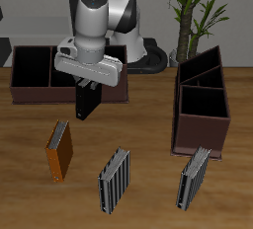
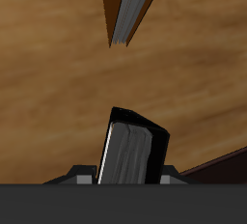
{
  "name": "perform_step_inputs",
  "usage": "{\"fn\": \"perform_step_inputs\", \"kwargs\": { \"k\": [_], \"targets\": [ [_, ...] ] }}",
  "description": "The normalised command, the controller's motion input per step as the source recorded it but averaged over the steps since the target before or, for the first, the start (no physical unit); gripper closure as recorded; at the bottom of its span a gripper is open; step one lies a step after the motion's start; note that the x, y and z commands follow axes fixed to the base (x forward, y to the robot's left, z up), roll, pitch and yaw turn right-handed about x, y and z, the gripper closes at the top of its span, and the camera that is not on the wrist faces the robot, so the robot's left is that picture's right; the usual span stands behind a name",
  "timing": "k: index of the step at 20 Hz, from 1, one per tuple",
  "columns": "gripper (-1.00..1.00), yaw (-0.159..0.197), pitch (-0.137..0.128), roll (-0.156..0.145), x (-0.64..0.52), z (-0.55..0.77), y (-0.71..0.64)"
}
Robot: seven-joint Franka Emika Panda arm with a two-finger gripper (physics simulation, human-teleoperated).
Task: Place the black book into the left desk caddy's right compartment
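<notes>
My gripper (image 1: 89, 85) is shut on the black book (image 1: 87, 102), which hangs upright from the fingers just above the table. In the wrist view the black book (image 2: 135, 153) shows its grey page edges between the jaws. The left desk caddy (image 1: 179, 110) is the dark maroon-brown box seen end-on, well off to the side of the gripper. Its right compartment (image 1: 205, 105) is the large square section nearer the table's front edge. It is open and holds nothing.
A like caddy (image 1: 20, 87) seen broadside stands just behind the gripper. An orange-brown book (image 1: 59, 151) (image 2: 129, 8) and two grey striped books (image 1: 115, 181) (image 1: 194, 179) stand near the table's front edge. A potted plant (image 1: 198, 16) is at the back.
</notes>
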Motion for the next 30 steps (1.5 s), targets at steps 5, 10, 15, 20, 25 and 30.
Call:
{"fn": "perform_step_inputs", "kwargs": {
  "k": [5, 10, 15, 20, 25, 30],
  "targets": [
    [1.00, 0.024, -0.036, 0.026, 0.02, 0.55, 0.43],
    [1.00, 0.022, -0.026, 0.071, 0.07, 0.62, 0.58],
    [1.00, 0.048, -0.026, 0.033, 0.05, 0.44, 0.46],
    [1.00, 0.031, -0.029, -0.007, 0.05, 0.48, 0.40],
    [1.00, 0.016, -0.035, -0.021, 0.02, 0.48, 0.33],
    [1.00, 0.006, -0.016, -0.023, 0.10, 0.38, 0.33]
  ]
}}
